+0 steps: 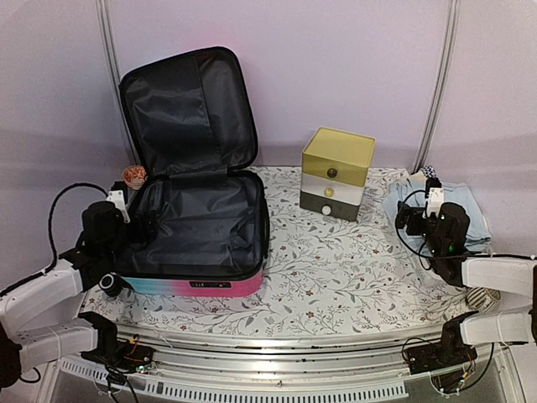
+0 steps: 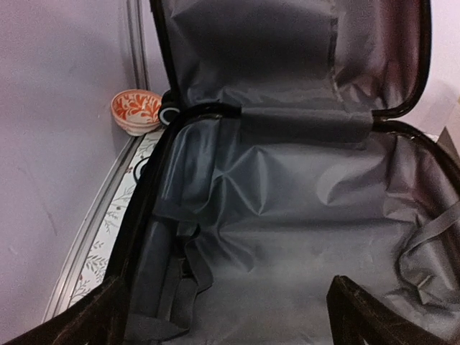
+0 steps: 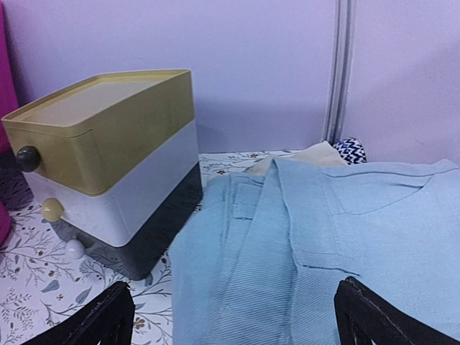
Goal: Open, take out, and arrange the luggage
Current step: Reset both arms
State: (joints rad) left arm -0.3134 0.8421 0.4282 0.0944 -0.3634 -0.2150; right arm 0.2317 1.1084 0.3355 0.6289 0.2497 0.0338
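luggage (image 1: 197,222) lid up, black lining (image 2: 287,215) (front panel (image 1: 205,285) unreadable), drawer box (image 1: 337,174) nearby

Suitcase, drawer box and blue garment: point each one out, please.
suitcase (image 1: 201,222), top view, black lining of the open lower half
drawer box (image 3: 144,140), right wrist view, side wall of the yellow top drawer
blue garment (image 3: 323,244), right wrist view, middle of the folded cloth

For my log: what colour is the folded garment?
The garment is light blue; best in right wrist view.
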